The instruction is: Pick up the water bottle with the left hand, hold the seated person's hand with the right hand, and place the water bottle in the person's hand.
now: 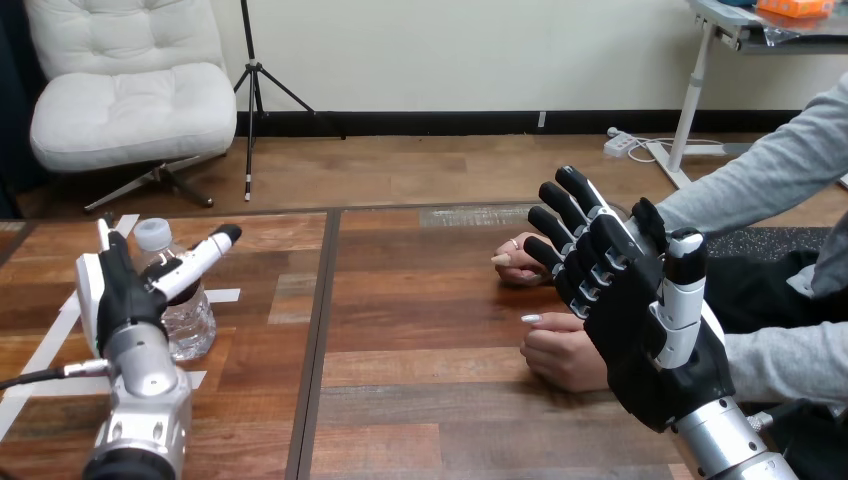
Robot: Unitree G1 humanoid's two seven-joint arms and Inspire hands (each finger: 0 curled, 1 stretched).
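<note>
The water bottle is standing upright on the tabletop, just behind the left hand's wide-spread fingers. The right hand is hovering, fingers straight, over the person's hands.

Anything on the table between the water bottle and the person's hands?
No. In the head view, that stretch from water bottle to the person's hands is bare wooden table, crossed only by a dark seam.

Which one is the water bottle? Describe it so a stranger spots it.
Look at the wooden table's left half, marked with white tape strips. There a clear plastic water bottle with a white cap stands upright, beside the left robot hand. Nothing else on the table is transparent.
</note>
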